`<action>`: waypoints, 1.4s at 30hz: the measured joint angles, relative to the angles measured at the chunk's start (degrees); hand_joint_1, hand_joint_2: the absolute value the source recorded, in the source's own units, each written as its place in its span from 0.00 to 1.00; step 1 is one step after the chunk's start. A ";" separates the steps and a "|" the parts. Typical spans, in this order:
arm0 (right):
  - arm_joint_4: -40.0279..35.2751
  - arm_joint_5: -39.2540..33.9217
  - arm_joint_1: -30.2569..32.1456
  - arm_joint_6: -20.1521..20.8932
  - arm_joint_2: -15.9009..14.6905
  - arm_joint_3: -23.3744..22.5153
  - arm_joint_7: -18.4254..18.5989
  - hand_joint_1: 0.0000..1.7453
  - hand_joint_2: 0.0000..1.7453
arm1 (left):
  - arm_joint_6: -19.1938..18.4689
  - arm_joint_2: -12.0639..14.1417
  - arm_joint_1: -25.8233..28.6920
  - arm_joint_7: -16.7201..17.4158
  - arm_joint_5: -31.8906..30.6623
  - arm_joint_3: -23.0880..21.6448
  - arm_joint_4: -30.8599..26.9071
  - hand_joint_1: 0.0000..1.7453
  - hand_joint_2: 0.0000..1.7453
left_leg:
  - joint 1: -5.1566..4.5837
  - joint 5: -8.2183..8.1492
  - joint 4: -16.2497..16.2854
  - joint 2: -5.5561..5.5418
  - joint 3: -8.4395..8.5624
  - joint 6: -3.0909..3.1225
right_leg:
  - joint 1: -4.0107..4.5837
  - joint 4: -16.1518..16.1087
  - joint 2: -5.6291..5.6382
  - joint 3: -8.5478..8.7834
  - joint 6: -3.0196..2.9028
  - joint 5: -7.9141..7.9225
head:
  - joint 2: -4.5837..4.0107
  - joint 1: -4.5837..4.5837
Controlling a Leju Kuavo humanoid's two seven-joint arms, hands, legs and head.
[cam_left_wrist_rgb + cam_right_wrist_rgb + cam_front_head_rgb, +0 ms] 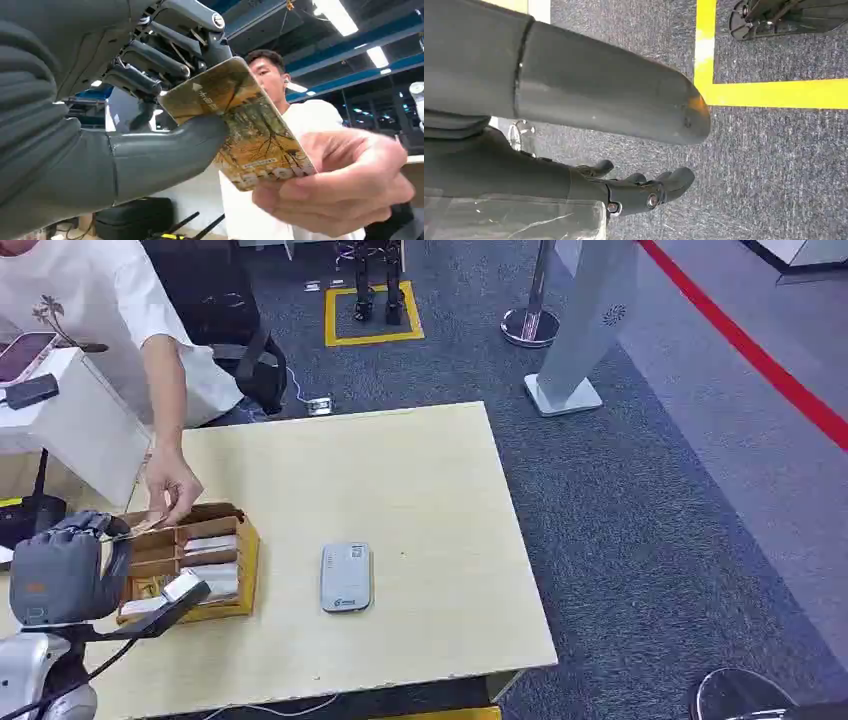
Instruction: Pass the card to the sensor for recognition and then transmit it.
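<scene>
A yellow-brown card [240,125] with a tree picture sits between the thumb and the dark fingers [150,60] of my left hand [62,570]. A person's hand [345,190] grips the card's other end. In the head view that hand [172,488] meets mine above the far left corner of a wooden card box [245,570], and the card [143,528] appears edge-on between them. The white sensor [346,577] lies flat on the table to the right of the box. My right hand [624,150] hangs over the carpet, holding nothing, thumb apart from the fingers.
The box holds several cards in compartments. A white case [75,420] with a phone on it stands at the table's far left. The person sits behind the table's left side. The light wood table [400,470] is bare beyond the sensor. Grey carpet with yellow tape [774,93] lies below.
</scene>
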 joint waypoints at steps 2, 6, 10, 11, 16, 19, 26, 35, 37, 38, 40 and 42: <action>0.00 0.00 0.01 0.00 0.00 0.00 0.00 0.00 0.00 | 0.02 0.00 -0.14 0.00 0.00 -0.17 0.00 1.00 1.00 | 0.00 0.00 0.00 0.00 0.00 0.00 | 0.00 0.00 0.00 0.00 0.00 0.00 | 0.00 0.02; 0.00 -0.22 0.01 0.02 0.00 0.00 -0.07 0.00 0.00 | 0.15 0.00 -0.47 0.00 0.00 -0.39 0.04 1.00 1.00 | 0.00 0.00 0.00 0.00 0.00 0.00 | 0.00 0.00 0.00 0.00 0.00 0.00 | 0.00 0.00; 0.00 -0.37 0.02 0.02 0.00 0.00 -0.09 0.00 0.00 | 0.33 0.00 -0.79 0.00 0.00 -0.66 0.31 1.00 1.00 | 0.00 0.00 0.00 0.00 0.00 0.00 | 0.00 0.00 0.00 0.00 0.00 0.00 | 0.00 0.00; 0.00 -0.39 0.02 0.02 0.00 0.00 -0.09 0.00 0.00 | 0.35 0.00 -0.80 0.00 0.00 -0.74 0.33 1.00 1.00 | 0.00 0.00 0.00 0.00 0.00 0.00 | 0.00 0.00 0.00 0.00 0.00 0.00 | 0.00 0.02; 0.00 -0.39 0.02 0.02 0.00 0.00 -0.11 0.00 0.00 | 0.85 -0.02 -1.03 0.00 0.00 -1.20 0.48 1.00 1.00 | 0.00 0.00 0.00 0.00 0.00 0.00 | 0.00 0.00 0.00 0.00 0.00 0.00 | 0.00 0.00; 0.00 -0.18 0.03 0.07 0.00 0.00 -0.09 0.00 0.00 | 1.86 -0.30 -1.31 -0.56 0.24 -2.05 0.85 1.00 1.00 | 0.00 0.00 0.00 0.00 0.00 0.00 | 0.00 0.00 0.00 -0.01 0.00 0.00 | 0.00 0.02; 0.00 1.99 -0.41 0.94 0.00 0.00 0.22 0.00 0.00 | 1.70 -3.63 -6.47 -2.80 1.07 -6.84 5.12 1.00 1.00 | -0.02 0.03 0.02 -0.03 0.00 0.02 | -0.01 -0.01 -0.04 0.01 0.01 0.04 | 0.00 0.02; -0.04 4.24 -1.65 1.05 0.00 0.00 0.72 0.00 0.00 | 1.92 -10.62 -13.39 -3.34 1.81 -15.39 13.58 1.00 1.00 | -0.04 0.02 0.05 0.01 0.00 0.03 | -0.01 -0.01 0.00 0.00 0.02 0.08 | 0.00 0.02; -0.04 4.33 -1.68 1.05 0.00 0.00 0.74 0.00 0.00 | 2.01 -11.30 -13.97 -3.39 2.10 -16.22 14.52 1.00 1.00 | -0.03 0.02 0.05 0.01 0.00 0.03 | -0.01 -0.01 0.00 -0.02 0.02 0.07 | 0.00 0.00; -0.04 4.50 -1.71 1.05 0.00 0.00 0.92 0.00 0.00 | 2.03 -11.82 -14.27 -3.73 2.42 -16.74 15.03 1.00 1.00 | -0.03 0.02 0.05 0.00 0.00 0.03 | -0.01 -0.01 0.00 -0.03 0.02 0.07 | 0.00 0.00; -0.04 5.05 -1.76 1.03 0.00 0.00 1.27 0.00 0.00 | 2.03 -12.77 -14.87 -4.00 3.11 -17.77 16.33 1.00 1.00 | -0.03 0.02 0.05 0.00 0.00 0.03 | -0.01 -0.01 -0.01 -0.03 0.02 0.07 | 0.00 0.00; -0.04 5.55 -1.82 1.03 0.00 0.00 1.62 0.00 0.00 | 2.27 -14.29 -15.51 -4.31 3.43 -19.14 18.13 1.00 1.00 | -0.02 0.02 0.05 -0.02 -0.01 0.03 | -0.01 -0.01 -0.03 -0.02 0.03 0.06 | 0.00 0.00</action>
